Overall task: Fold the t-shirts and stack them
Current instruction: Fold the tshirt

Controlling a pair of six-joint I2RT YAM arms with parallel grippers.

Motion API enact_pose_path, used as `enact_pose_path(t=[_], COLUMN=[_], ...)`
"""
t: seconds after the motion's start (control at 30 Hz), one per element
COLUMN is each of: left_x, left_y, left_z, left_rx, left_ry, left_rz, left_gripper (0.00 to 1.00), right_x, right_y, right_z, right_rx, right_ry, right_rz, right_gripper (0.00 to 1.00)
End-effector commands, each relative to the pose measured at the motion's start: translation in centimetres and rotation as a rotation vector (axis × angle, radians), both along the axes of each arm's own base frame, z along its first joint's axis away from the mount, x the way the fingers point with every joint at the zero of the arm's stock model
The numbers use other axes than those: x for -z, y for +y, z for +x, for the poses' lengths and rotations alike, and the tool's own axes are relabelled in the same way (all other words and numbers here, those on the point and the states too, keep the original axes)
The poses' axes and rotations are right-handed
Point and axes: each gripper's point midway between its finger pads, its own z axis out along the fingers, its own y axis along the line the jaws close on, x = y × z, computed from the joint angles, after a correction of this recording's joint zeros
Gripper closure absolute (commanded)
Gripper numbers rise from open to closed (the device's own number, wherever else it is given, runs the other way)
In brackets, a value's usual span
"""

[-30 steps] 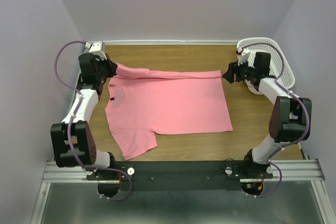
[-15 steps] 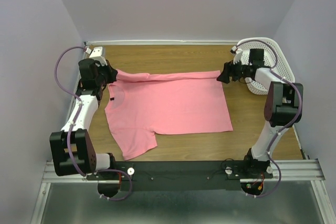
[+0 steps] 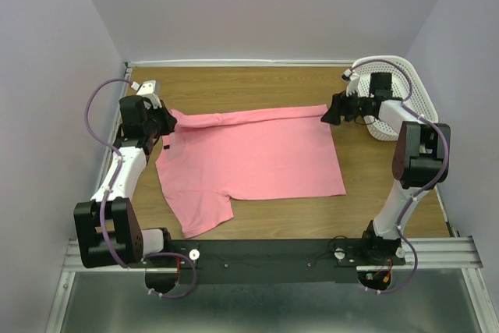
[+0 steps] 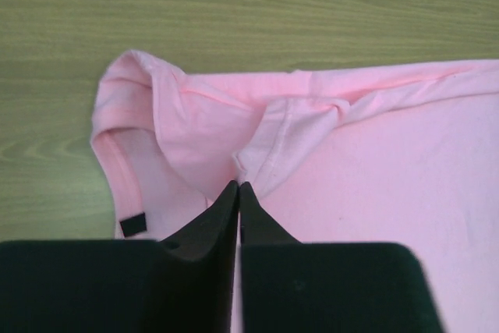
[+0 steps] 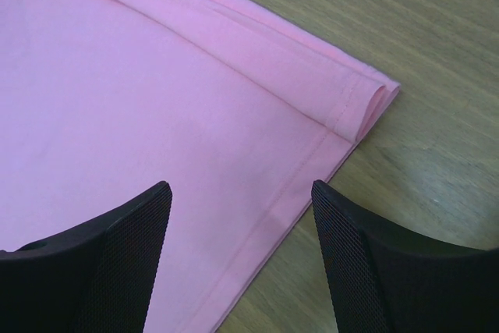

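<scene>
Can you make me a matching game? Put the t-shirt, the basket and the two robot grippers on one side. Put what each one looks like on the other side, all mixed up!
Things:
1. t-shirt
2. basket
3. left gripper
4. right gripper

What it looks like:
A. fingers wide apart
B. white, at the far right corner of the table
C. pink, lying flat on the wood
D. fingers pinched shut

Right pairs: 1-C, 2-B, 3-D, 4-A
</scene>
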Motion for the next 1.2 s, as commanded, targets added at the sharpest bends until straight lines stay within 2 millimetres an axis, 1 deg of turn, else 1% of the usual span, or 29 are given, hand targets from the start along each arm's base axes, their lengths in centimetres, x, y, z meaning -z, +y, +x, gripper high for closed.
enact_pose_path(t=[0.0,0.03,0.07,0.1,0.13,0.17,0.2,0.23,0.27,0.33,0.37,0.43,0.47,0.5,0.53,0.57,0.6,0.63,0.67,0.7,0.73,0.8,0.83,0.87,0.9,1.07,1.1,1.17], left_x=[2.5,2.7,2.7,2.3,0.9,0.1,-0.9,-2.8,-4.2,-6.0,-7.2,-7.7,-7.6,-7.4,-6.9,-6.7,-6.7,-6.7,-6.8,-6.9,-7.0,-7.4,-7.5,-7.5,-7.6,-7.6,-7.6,-7.8], left_y=[-1.8,-2.3,-2.8,-2.9,-2.5,-2.1,-1.8,-1.2,-1.0,-0.5,-0.1,0.2,0.1,0.2,0.2,0.2,0.2,0.2,0.1,0.1,0.1,-0.2,-0.4,-0.5,-0.6,-0.9,-0.9,-0.9], left_z=[-3.7,-4.3,-5.1,-5.4,-5.6,-5.7,-5.7,-5.7,-5.5,-5.5,-5.4,-5.4,-5.3,-5.3,-5.3,-5.3,-5.3,-5.3,-5.3,-5.4,-5.5,-5.7,-5.8,-5.9,-5.9,-6.0,-6.0,-6.0], left_rx=[0.072,0.094,0.085,0.081,0.056,0.027,0.004,-0.025,-0.026,-0.048,-0.064,-0.066,-0.06,-0.058,-0.052,-0.05,-0.044,-0.038,-0.035,-0.034,-0.036,-0.022,-0.015,-0.012,-0.007,0.011,0.012,0.013], left_ry=[0.123,0.137,0.142,0.127,0.077,0.051,0.021,-0.041,-0.091,-0.159,-0.209,-0.242,-0.249,-0.249,-0.243,-0.239,-0.23,-0.225,-0.229,-0.236,-0.24,-0.259,-0.263,-0.264,-0.267,-0.269,-0.269,-0.274], left_rz=[-0.07,-0.091,-0.13,-0.135,-0.122,-0.116,-0.107,-0.085,-0.065,-0.04,-0.022,0.0,0.008,0.015,0.028,0.028,0.033,0.038,0.039,0.04,0.037,0.033,0.029,0.025,0.023,0.015,0.014,0.013], left_gripper=[0.8,0.74,0.59,0.52,0.49,0.42,0.38,0.37,0.36,0.34,0.34,0.34,0.34,0.34,0.34,0.34,0.34,0.34,0.34,0.34,0.34,0.34,0.34,0.34,0.34,0.34,0.34,0.34], right_x=[-2.2,-2.3,-2.3,-2.6,-2.5,-2.5,-2.5,-2.7,-2.5,-2.6,-2.3,-2.7,-1.8,-1.3,-0.9,-1.4,-1.2,0.1,0.2,-0.2,0.4,0.5,0.7,1.5,1.8,3.4,3.6,3.8], right_y=[0.2,0.2,0.2,0.2,0.2,0.3,0.3,0.3,0.4,0.5,0.6,1.0,1.2,1.8,2.0,1.7,1.9,1.5,1.1,0.7,0.4,-0.3,-0.4,-0.6,-0.7,-0.7,-0.7,-0.6], right_z=[0.6,0.7,0.8,1.1,1.1,1.2,1.2,1.3,1.4,1.6,1.6,1.7,1.7,1.1,1.2,2.5,2.9,3.5,4.2,5.4,5.8,6.8,7.0,7.1,7.2,7.0,6.9,6.7], right_rx=[-0.02,-0.019,-0.016,-0.016,-0.015,-0.015,-0.015,-0.019,-0.021,-0.024,-0.035,-0.075,-0.091,-0.113,-0.129,-0.126,-0.116,-0.091,-0.04,-0.015,0.01,0.052,0.063,0.077,0.083,0.087,0.086,0.081], right_ry=[-0.041,-0.042,-0.038,-0.043,-0.038,-0.036,-0.033,-0.034,-0.026,-0.019,-0.009,-0.013,0.007,0.051,0.064,0.035,0.047,0.076,0.099,0.083,0.1,0.1,0.105,0.125,0.131,0.169,0.174,0.179], right_rz=[0.02,0.022,0.025,0.027,0.03,0.032,0.035,0.039,0.042,0.046,0.051,0.055,0.047,0.035,0.015,-0.031,-0.047,-0.059,-0.075,-0.089,-0.101,-0.131,-0.135,-0.14,-0.144,-0.143,-0.142,-0.14], right_gripper=[0.2,0.2,0.2,0.2,0.2,0.2,0.2,0.2,0.2,0.2,0.2,0.2,0.2,0.2,0.2,0.2,0.21,0.23,0.24,0.26,0.28,0.28,0.28,0.29,0.29,0.4,0.41,0.45])
